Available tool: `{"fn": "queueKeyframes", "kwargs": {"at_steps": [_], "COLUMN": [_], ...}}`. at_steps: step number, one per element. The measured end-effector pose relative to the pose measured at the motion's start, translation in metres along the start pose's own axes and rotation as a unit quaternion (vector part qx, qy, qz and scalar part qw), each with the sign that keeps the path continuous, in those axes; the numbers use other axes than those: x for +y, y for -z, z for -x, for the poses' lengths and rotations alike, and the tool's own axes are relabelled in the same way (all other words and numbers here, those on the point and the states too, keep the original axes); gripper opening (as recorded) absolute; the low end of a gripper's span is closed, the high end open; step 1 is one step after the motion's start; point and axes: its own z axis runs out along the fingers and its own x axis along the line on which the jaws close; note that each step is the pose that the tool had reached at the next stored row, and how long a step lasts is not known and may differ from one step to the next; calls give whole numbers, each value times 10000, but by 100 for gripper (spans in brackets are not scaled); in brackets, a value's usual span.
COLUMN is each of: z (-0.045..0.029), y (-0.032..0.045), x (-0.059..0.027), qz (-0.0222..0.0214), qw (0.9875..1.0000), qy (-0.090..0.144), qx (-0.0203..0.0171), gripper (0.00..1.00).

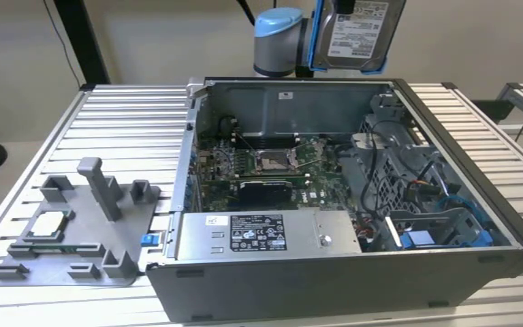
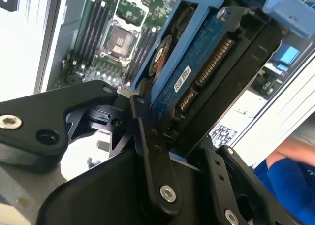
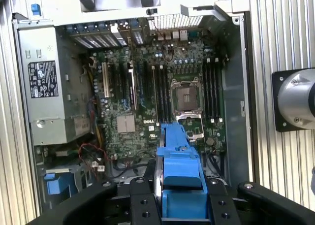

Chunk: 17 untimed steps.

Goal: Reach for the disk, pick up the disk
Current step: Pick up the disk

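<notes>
Nearest us in the second wrist view, the black metal gripper (image 2: 179, 139) clenches the flat rectangular disk (image 2: 197, 62) in its bright blue plastic frame, which we see edge-on over the green motherboard (image 3: 147, 107) in the first wrist view and, silver-grey with its white label showing, raised above the open dark grey computer case (image 1: 334, 286) in the exterior view.

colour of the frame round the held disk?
Bright blue frame on the disk; clearest in the first wrist view.

Blue-framed silver disk (image 1: 359, 30), green motherboard (image 1: 321, 167), ribbed silver-grey table (image 1: 125, 122)
</notes>
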Motion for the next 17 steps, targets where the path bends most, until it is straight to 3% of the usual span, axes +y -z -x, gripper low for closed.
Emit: {"fn": "queueKeyframes", "kwargs": {"at_steps": [5,9,17], "z": [19,43,69], "y": [1,3,5], "x": [-162,-364,-591], "qz": [0,0,0], "qw": [10000,10000,10000], "qy": [1,0,0], "qx": [0,0,0], "gripper": [0,0,0]}}
